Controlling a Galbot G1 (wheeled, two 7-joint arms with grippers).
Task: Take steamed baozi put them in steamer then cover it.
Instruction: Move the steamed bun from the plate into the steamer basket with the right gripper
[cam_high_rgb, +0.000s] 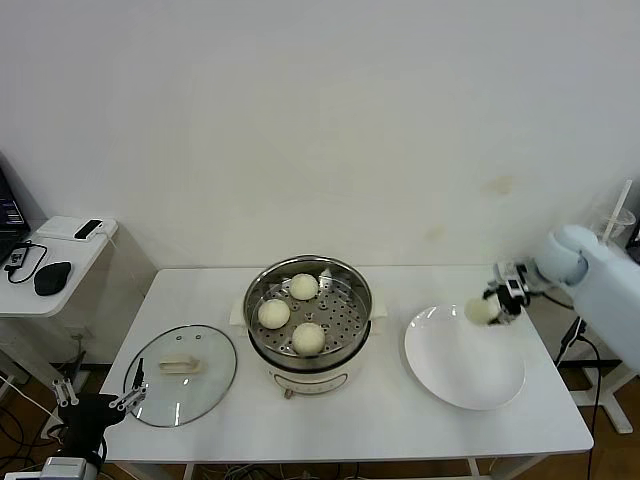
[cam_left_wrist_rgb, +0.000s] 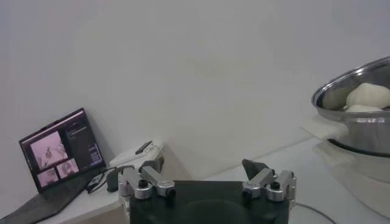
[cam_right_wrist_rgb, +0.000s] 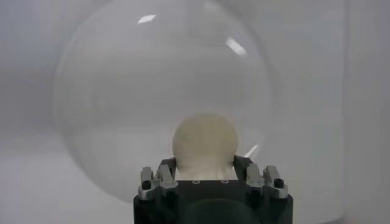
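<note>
My right hand (cam_high_rgb: 497, 303) pinches the last baozi (cam_high_rgb: 481, 311) between its fingers, lifted just above the plate (cam_high_rgb: 465, 372) near the right edge of the tabletop (cam_high_rgb: 200, 300). In the right wrist view the bun (cam_right_wrist_rgb: 205, 143) fills the gap between my fingers, with the plate (cam_right_wrist_rgb: 122, 91) bare below it.

What matters now is direction: the steamer (cam_high_rgb: 309, 325) stands at the middle of the tabletop, toward my left from this hand, with the plate's rim between us. Three buns already sit on its perforated tray, at the far side (cam_high_rgb: 304, 286), the left (cam_high_rgb: 274, 313) and the near side (cam_high_rgb: 309, 338), so I judge the free spot is on the tray's right, the side nearest my right hand.

My left hand (cam_high_rgb: 100, 405) waits with its fingers spread off the near-left corner, just beside the cover (cam_high_rgb: 181, 374), which lies flat there. That hand is clearly the nearer one for the cover.
</note>
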